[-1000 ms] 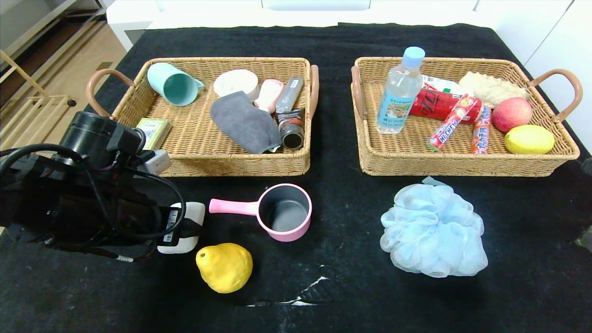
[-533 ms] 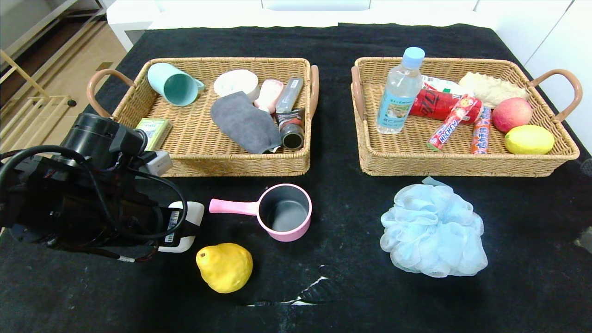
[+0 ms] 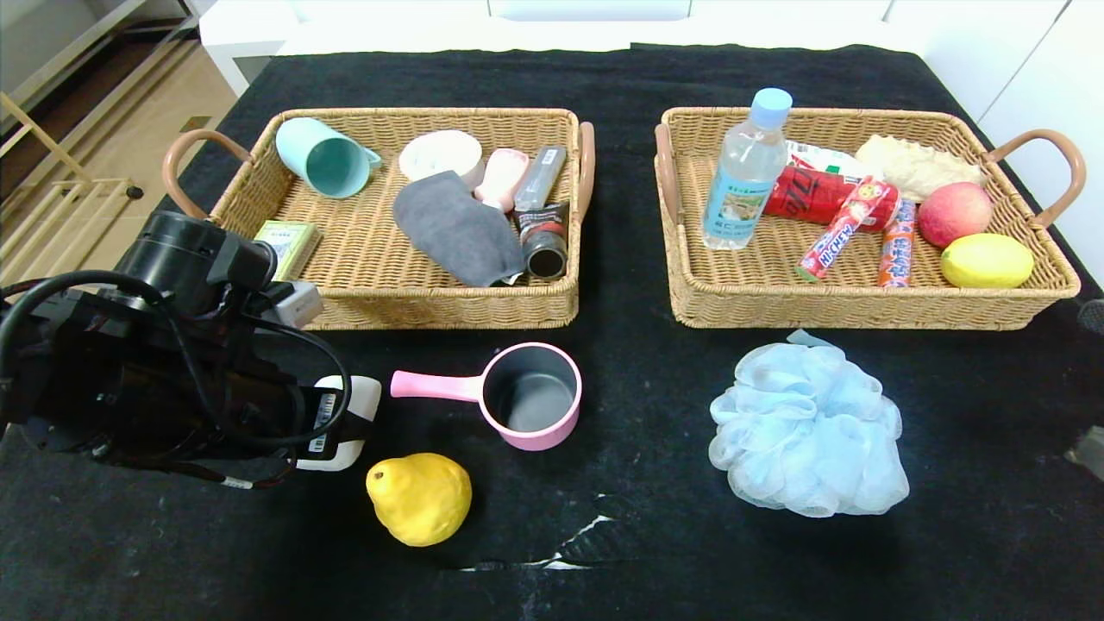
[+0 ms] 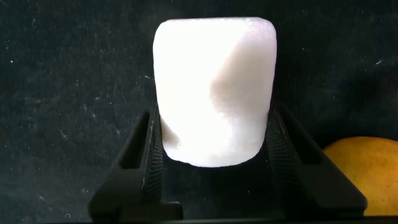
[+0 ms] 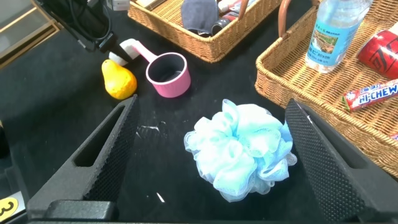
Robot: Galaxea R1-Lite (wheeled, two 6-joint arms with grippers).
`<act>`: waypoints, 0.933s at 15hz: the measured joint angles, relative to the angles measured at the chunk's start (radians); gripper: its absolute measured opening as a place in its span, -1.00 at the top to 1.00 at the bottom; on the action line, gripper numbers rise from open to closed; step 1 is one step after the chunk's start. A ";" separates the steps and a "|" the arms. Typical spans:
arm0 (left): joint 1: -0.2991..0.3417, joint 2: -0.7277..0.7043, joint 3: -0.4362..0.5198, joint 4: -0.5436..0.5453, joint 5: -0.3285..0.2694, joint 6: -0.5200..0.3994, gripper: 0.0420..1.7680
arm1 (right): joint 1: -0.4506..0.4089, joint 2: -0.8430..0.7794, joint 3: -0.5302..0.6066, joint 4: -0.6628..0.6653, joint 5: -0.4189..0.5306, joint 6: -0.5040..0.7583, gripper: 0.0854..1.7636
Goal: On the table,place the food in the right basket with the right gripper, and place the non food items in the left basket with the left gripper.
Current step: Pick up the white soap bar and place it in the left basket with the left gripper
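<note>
Now, left tool (image 4: 214, 158): low over the near left part of the table (image 3: 621, 379), closed on the white soap bar (image 4: 214, 90), one finger pressed to each side of it.
Soap bar: sits between my left fingers (image 4: 152, 155), its far end sticking out past the tips; in the head view only its pale edge shows beside my left arm, just left of the pink pot's handle.
Right tool (image 5: 205, 155): spread wide and holding nothing, hanging above the near right part of the table with the blue mesh puff (image 5: 239, 149) framed between its two fingers, not touching it.
Mesh puff: lies on the black cloth just in front of the right basket (image 3: 862, 306), well apart from my left tool.
Pink pot (image 3: 528, 397): upright on the table in front of the left basket (image 3: 431, 306), handle pointing toward the soap bar, dark inside facing up.
Yellow pear (image 3: 420, 498): on the cloth just beside the soap bar, nearer to me than the pot; its edge shows at the corner of the left wrist view.
Left basket contents: teal cup (image 3: 323, 159) on its side, a grey cloth (image 3: 457, 228), a small green box (image 3: 289, 243) and a few small toiletries.
Right basket contents: clear bottle (image 3: 746, 172) standing upright at its left end, sausage stick (image 3: 897, 241), a red can (image 3: 806, 194), a candy roll (image 3: 841, 228), an apple (image 3: 955, 213) and a lemon (image 3: 987, 260).
</note>
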 joint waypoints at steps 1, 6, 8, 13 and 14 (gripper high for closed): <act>0.000 0.000 0.000 0.000 0.000 0.000 -0.13 | 0.000 -0.001 0.000 0.000 0.000 0.000 -0.92; -0.006 -0.033 0.002 0.007 0.002 0.001 -0.13 | -0.015 -0.003 -0.001 0.000 0.000 -0.001 -0.92; -0.007 -0.066 -0.001 0.005 0.003 0.001 -0.13 | -0.017 -0.003 -0.002 0.000 0.000 -0.001 -0.93; -0.008 -0.158 -0.003 0.003 0.014 0.001 -0.13 | -0.017 -0.004 0.000 0.000 0.000 -0.001 -0.93; -0.008 -0.174 -0.008 0.003 0.029 0.001 -0.13 | -0.018 -0.005 0.000 0.000 0.000 -0.002 -0.93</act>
